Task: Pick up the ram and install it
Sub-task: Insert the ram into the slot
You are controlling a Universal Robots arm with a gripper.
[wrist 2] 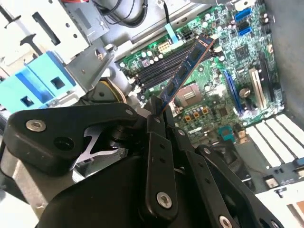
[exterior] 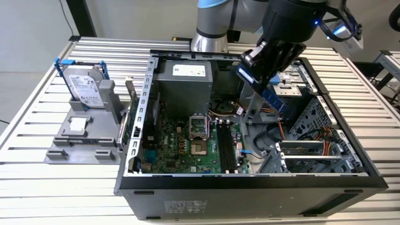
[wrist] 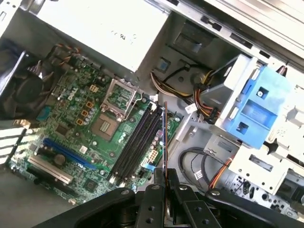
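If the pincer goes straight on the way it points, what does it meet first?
Likely the memory slots on the motherboard: in the first wrist view the ram clamped in the pincer points toward them, nothing visibly between. Depth is unclear.

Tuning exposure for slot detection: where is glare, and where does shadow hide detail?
Second wrist view: the drive cage is blown out white, the ram evenly lit. First wrist view: the power supply glares, the fan is dark. Exterior view: even light, the motherboard shaded.
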